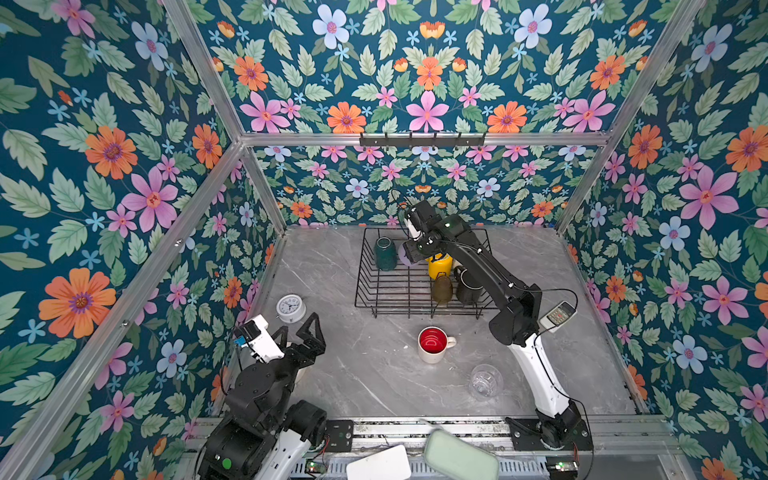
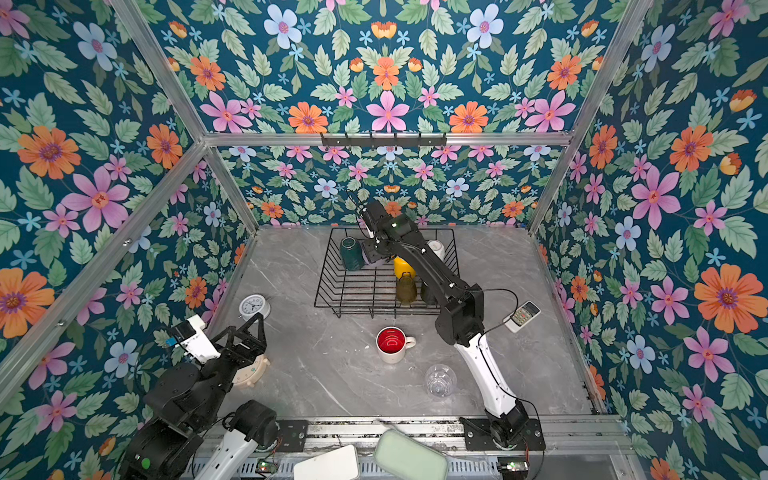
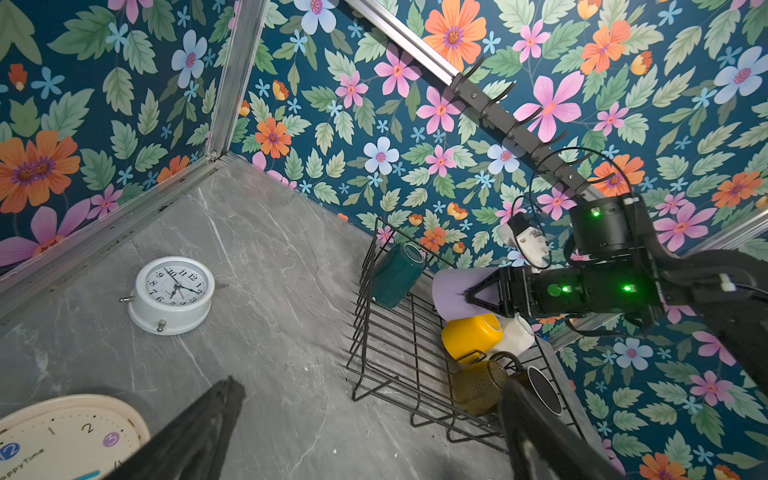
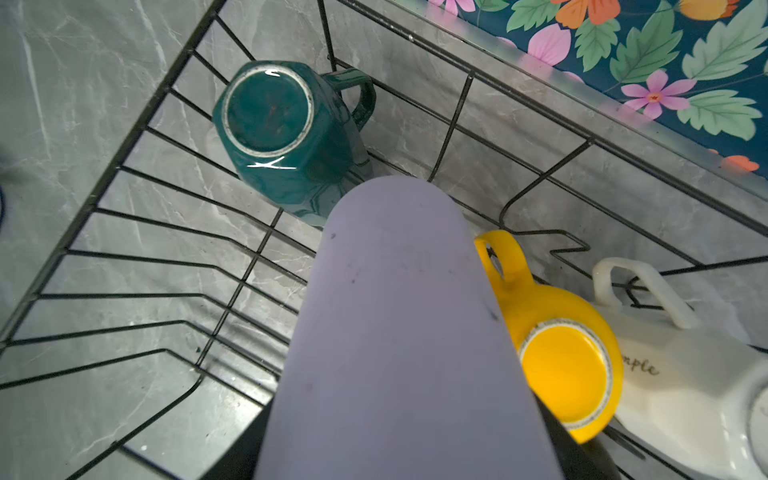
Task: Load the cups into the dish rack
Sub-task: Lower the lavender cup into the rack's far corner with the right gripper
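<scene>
Right pincer pinching lilac tumbler over dish rack, left pincer spread; I see red-inside mug on bench only in top views.

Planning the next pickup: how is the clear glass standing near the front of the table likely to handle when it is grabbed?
The clear glass looks smooth and shiny, so it may slip in a light grip. It is see-through glass, so it is probably stiff but breakable under a hard squeeze or a drop. It has a round body and no handle, so it could roll away if it is knocked over.
</scene>
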Controlling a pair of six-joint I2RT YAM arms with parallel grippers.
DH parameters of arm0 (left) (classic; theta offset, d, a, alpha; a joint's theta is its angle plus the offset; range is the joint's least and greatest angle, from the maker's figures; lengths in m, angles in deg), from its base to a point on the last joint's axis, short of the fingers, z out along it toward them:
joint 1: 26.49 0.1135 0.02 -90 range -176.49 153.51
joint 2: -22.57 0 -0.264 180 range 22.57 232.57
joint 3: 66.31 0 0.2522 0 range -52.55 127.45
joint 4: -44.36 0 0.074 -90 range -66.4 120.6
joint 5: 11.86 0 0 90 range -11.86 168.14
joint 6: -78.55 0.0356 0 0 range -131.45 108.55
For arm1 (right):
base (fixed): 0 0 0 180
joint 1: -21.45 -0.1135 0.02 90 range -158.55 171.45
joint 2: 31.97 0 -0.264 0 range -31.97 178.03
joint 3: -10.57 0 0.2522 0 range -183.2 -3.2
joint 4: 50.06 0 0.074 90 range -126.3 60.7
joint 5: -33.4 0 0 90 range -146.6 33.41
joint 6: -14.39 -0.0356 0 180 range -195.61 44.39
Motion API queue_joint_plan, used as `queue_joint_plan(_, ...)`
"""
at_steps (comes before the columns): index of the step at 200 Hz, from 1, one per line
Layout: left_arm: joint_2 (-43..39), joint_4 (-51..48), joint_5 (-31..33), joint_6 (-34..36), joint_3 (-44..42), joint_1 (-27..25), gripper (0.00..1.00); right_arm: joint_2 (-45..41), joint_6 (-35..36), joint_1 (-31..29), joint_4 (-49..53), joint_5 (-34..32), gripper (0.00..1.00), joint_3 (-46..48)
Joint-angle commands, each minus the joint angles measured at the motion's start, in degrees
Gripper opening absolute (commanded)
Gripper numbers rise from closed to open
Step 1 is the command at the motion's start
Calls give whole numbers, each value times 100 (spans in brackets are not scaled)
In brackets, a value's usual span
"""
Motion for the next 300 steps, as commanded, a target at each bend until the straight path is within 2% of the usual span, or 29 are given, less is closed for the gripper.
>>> queue_joint_plan(1, -18, -30, 87, 24, 20, -7, 100, 229, 192, 2, -59, -192, 10, -257)
queue_joint_plan(71, -44, -47, 105, -37, -36, -12, 100, 654, 315, -1, -121, -302, 14, -383)
queue_joint_plan(113, -51, -21, 91, -55, -64, -17, 100, 791, 337, 3, -122, -238, 26, -384)
queue_joint_plan(135, -49, -28, 81, -68, -65, -21, 100, 863, 352, 1, -93, -188, 29, -394)
queue_joint_plan(159, -63, -47, 88, -73, -60, -20, 100, 909, 369, -2, -83, -152, 37, -393)
queue_joint_plan(240, -131, -91, 120, -134, -63, -22, 100, 929, 495, 1, -20, -136, 80, -341)
queue_joint_plan(300, -165, -134, 153, -134, -50, -30, 100, 786, 469, -4, -89, 64, 86, -322)
